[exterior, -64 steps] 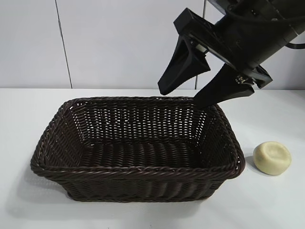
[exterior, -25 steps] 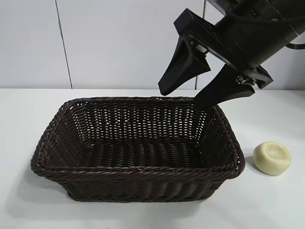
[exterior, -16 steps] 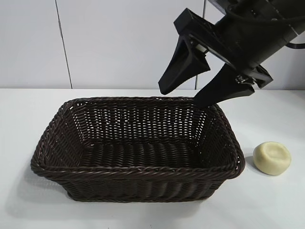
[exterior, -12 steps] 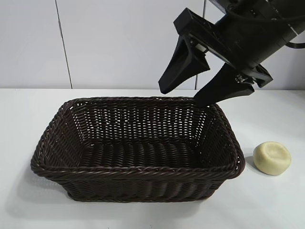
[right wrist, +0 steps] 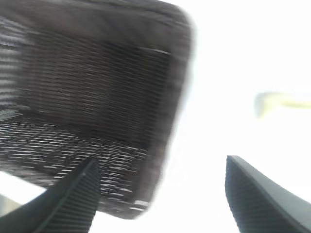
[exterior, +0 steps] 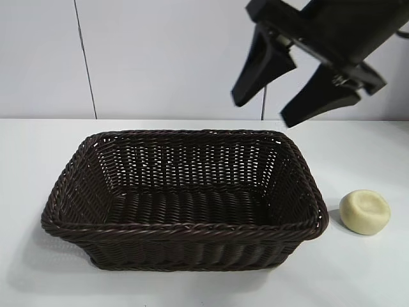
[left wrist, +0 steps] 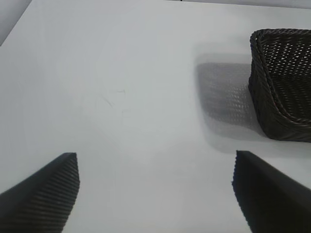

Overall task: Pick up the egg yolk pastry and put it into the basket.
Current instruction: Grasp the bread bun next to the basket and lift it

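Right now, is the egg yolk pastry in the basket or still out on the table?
Out. The egg yolk pastry sits on the white table just beside the basket, whose inside shows only bare weave.

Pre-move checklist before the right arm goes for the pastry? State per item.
1. Right gripper open and empty: ok, jaws spread, nothing between them.
2. Egg yolk pastry in the open: ok, on the table, apart from the basket.
3. Gripper above the pastry: not ok, it hangs over the basket's far right corner.
4. Basket free to receive: ok, nothing inside.
5. Left gripper out of the way: ok, open over bare table beside the basket.
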Tool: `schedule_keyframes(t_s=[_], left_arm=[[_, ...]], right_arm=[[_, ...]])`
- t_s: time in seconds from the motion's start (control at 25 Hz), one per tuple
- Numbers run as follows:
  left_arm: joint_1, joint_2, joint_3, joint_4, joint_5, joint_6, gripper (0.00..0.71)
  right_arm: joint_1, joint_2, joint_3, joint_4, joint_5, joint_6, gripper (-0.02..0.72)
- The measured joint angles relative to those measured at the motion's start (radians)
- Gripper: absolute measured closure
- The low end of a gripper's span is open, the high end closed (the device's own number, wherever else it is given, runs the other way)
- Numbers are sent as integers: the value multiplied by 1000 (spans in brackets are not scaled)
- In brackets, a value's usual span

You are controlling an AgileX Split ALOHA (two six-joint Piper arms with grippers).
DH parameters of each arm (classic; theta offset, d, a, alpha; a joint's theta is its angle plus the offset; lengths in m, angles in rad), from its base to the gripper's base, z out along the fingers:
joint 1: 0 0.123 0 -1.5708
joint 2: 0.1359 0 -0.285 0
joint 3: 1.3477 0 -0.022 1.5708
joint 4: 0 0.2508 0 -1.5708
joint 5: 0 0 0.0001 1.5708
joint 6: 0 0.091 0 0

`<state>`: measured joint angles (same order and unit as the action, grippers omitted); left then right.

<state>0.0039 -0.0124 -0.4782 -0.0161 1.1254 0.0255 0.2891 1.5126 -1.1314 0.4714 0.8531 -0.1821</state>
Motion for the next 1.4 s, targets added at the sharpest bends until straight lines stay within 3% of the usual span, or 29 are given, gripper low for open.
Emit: schedule_keyframes(t_s=[0.24,0.44,0.68,1.0,1.4], left_arm=[[0,0,0,0,0,0,86],[0,0,0,0,0,0,86],[0,0,0,0,0,0,86],[0,0,0,0,0,0,86],[0,0,0,0,0,0,86]], right_arm=[[-102,0,-16,-190,107,56,185],[-195,0,-16,-250,124,59,185],[-292,2,27,-254,68,59,185],[-292,88,89,-202,-60,59,185],[-292,270,90,-172,-153,59,185]])
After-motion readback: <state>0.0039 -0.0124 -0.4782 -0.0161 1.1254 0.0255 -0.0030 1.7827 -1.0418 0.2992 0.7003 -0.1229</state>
